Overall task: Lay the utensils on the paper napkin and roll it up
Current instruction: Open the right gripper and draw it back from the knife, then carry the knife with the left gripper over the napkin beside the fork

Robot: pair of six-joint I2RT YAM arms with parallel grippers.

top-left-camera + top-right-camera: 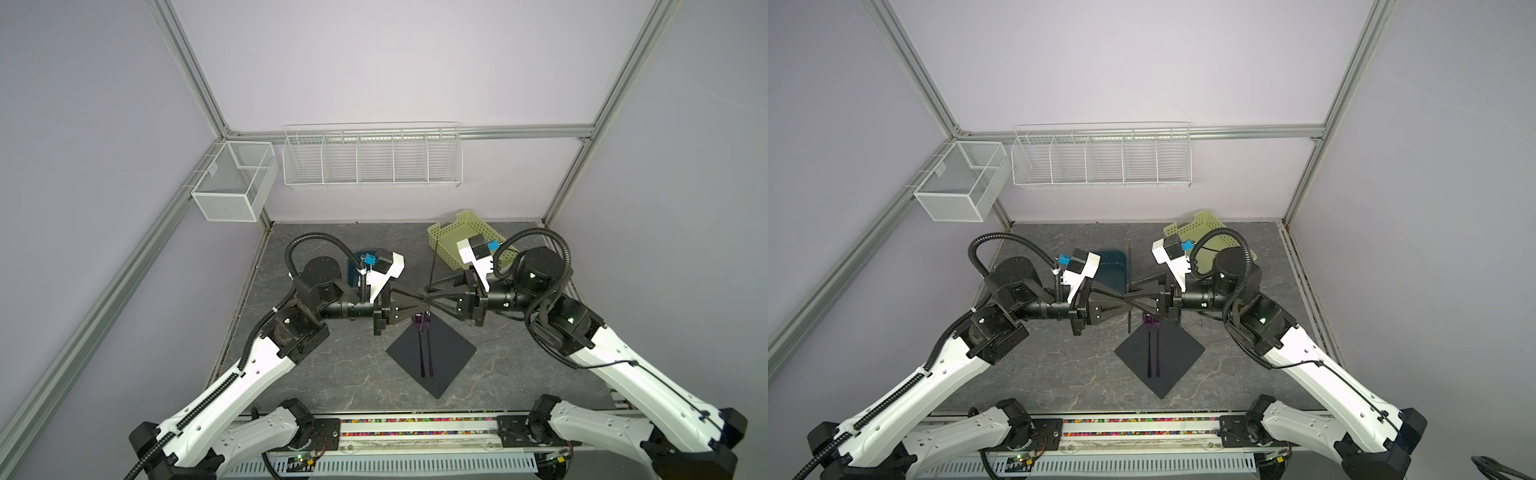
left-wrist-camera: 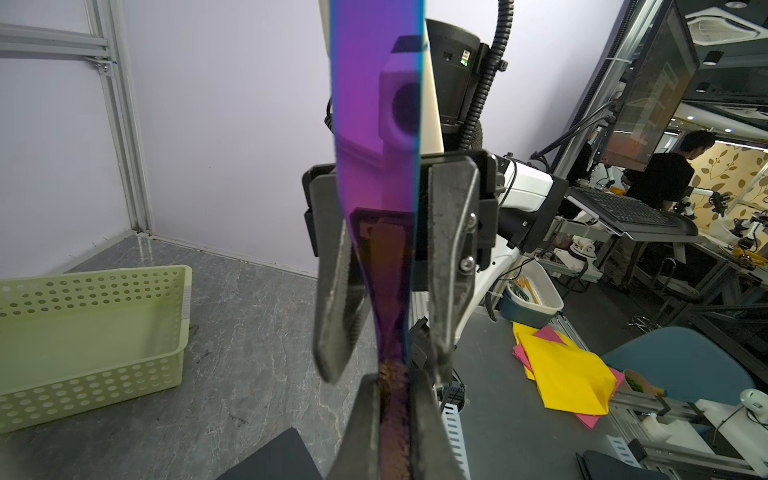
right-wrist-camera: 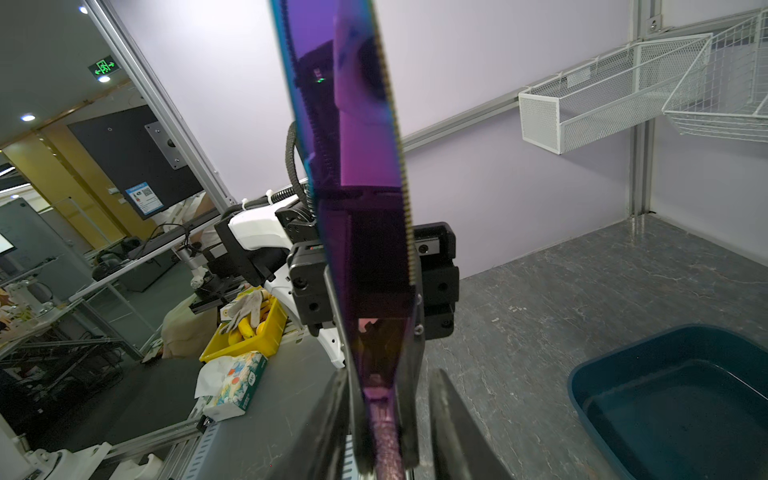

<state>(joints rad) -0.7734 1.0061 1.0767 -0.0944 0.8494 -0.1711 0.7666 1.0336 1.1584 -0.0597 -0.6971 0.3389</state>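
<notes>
**Top views.** Both arms meet tip to tip above the far corner of the paper napkin [image 1: 451, 353] [image 1: 1177, 353]. The knife [image 1: 434, 266] [image 1: 1129, 266] stands roughly upright between them, edge-on, a thin dark line. The left end effector [image 1: 420, 300] is pinched on it. The right end effector [image 1: 428, 294] shows two prongs apart. This reads as a handover, probably to re-grip the knife for laying down.

The two other utensils [image 1: 424, 353] lie side by side along the napkin's diagonal, purple heads at the far corner. That corner-to-corner lie should suit rolling.

The desk [image 1: 332, 374] is grey and marbled. A yellow-green basket [image 1: 446, 232] sits at the back right of centre and a teal tub [image 1: 1111, 270] at the back left of centre, both well apart from the napkin. Lilac walls, aluminium frame, wire racks [image 1: 370, 158] hung behind.

**Left wrist.** Own fingers [image 2: 361, 419] clamp the knife's neck. The right end effector's fingers [image 2: 451, 257] stand off either side of the blade, not touching. Open lab beyond: a person [image 2: 660, 178] at a keyboard, yellow paper [image 2: 569, 374].

**Right wrist.** Own fingers [image 3: 453, 436] stand apart around the handle, and the serrated blade rises past the lens. The tub sits on the desk nearby.
</notes>
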